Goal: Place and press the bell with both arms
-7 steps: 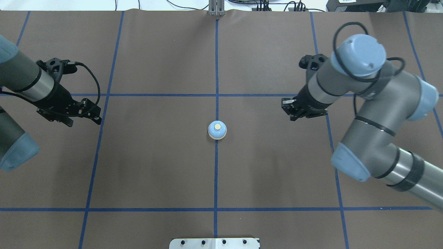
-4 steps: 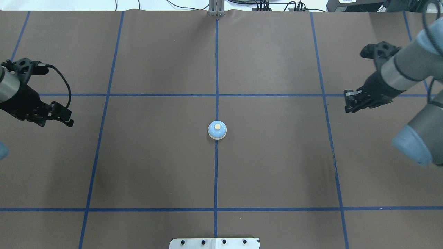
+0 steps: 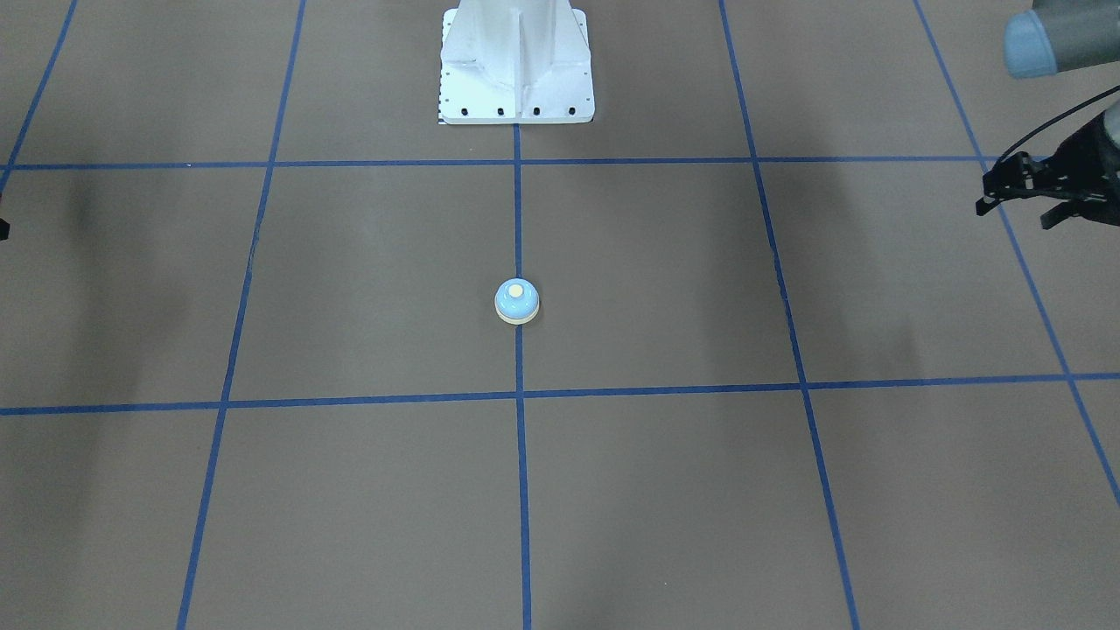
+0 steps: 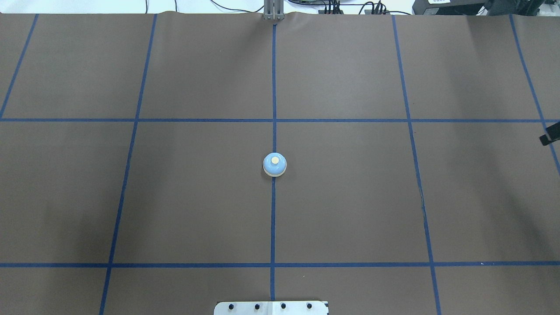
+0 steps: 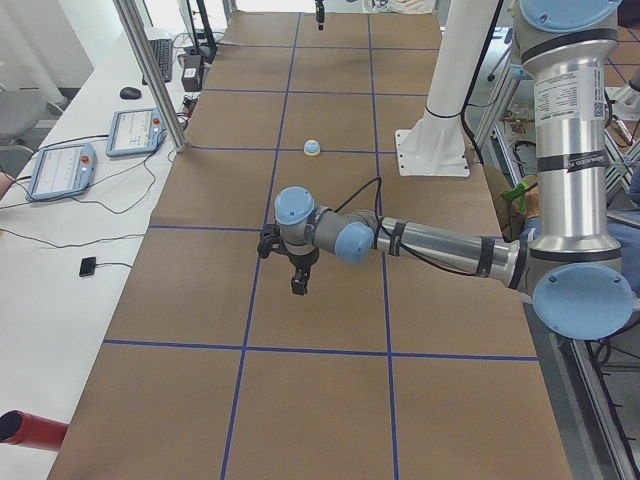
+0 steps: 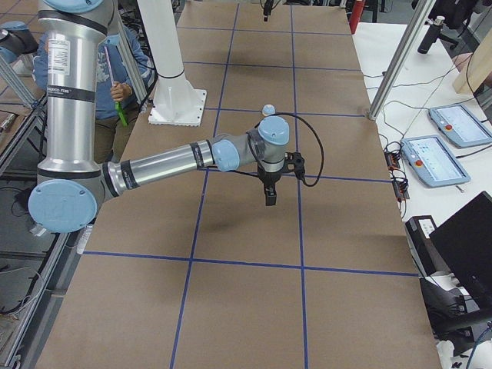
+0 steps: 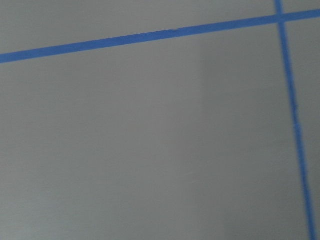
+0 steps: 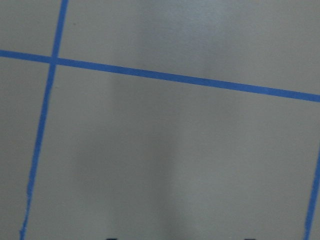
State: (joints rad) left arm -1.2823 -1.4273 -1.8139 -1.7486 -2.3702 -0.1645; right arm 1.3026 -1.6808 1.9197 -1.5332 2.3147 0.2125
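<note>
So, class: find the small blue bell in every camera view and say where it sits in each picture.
Exterior front-facing: bell at centre, on the middle tape line.
Overhead exterior: bell at centre, same line.
Exterior left: bell upper middle, left of the white pedestal.
Exterior right: bell upper middle, right of the pedestal.
Left wrist-mounted: not in it.
Right wrist-mounted: not in it.
Shared landmark: the white pedestal.

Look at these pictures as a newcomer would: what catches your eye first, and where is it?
A small light-blue bell sits at the middle of the brown table, on a blue tape line. In the side views, the left arm and the right arm each stretch out over it, well away from the bell.
</note>
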